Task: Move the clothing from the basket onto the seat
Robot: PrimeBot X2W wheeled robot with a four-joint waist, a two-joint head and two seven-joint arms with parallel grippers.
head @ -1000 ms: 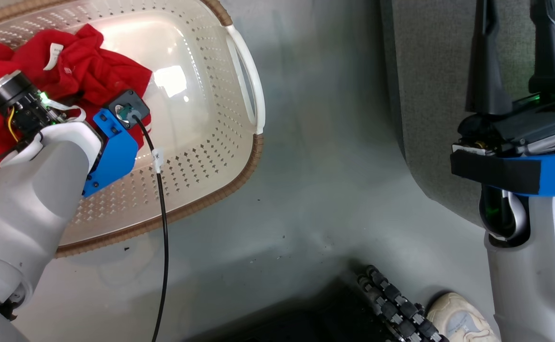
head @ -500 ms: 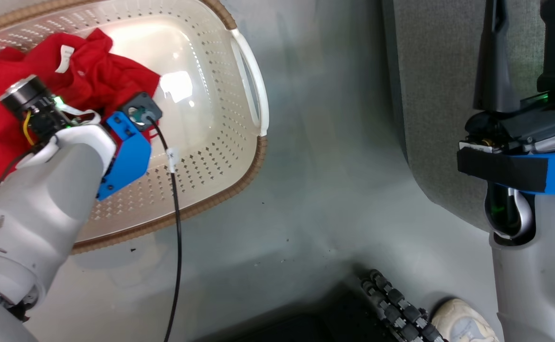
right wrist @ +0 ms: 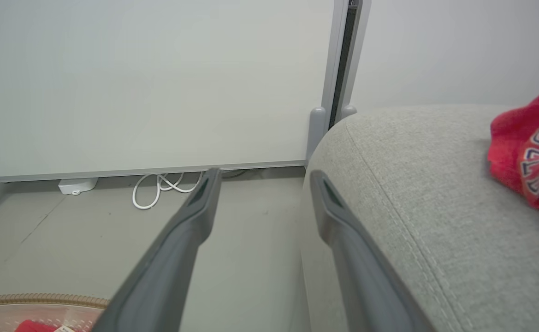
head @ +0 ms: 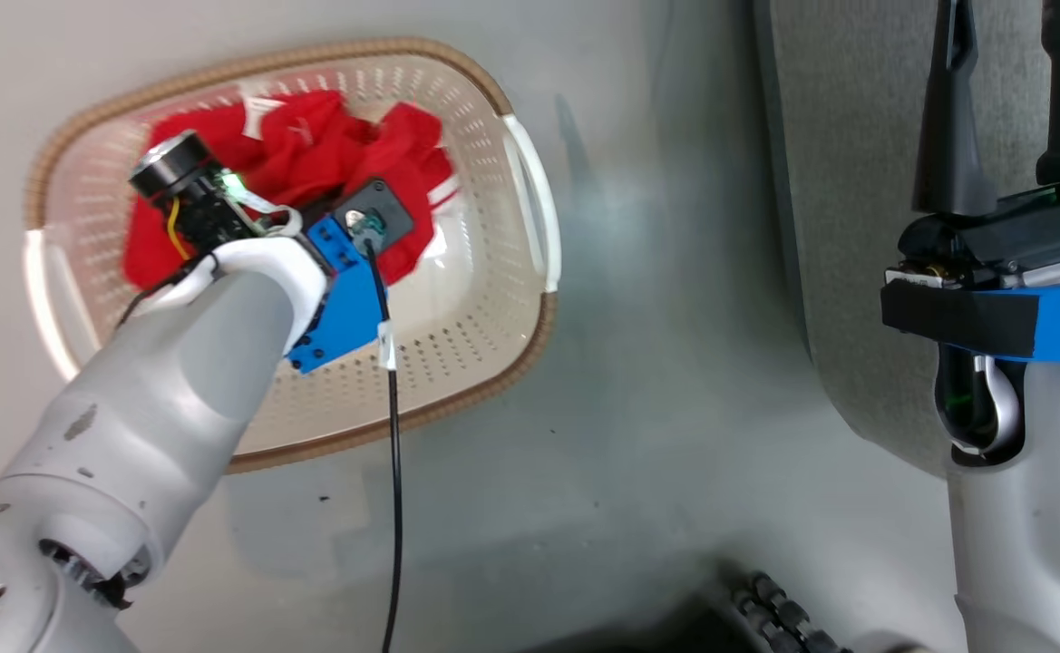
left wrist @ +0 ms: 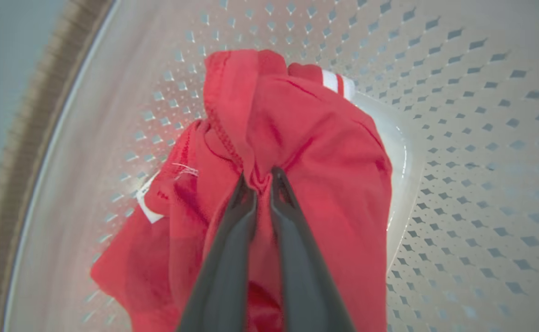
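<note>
L gripper (left wrist: pixel 261 182) clamped on red garment (left wrist: pixel 315 138) in basket (head: pixel 484 317), 10 o'clock; R gripper (right wrist: pixel 264 180) fingers apart, by seat (right wrist: pixel 412 184), 2 o'clock.

Glossy grey floor (head: pixel 656 381); pale wall panel (right wrist: pixel 149 83) behind; a white cable (right wrist: pixel 164 184) looped at its foot.

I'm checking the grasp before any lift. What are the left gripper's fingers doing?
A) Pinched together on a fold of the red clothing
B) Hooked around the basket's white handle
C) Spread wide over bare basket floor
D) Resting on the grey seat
A: in the left wrist view the left gripper has its two dark fingers drawn close together on a bunched fold of the red clothing, inside the basket.
</note>
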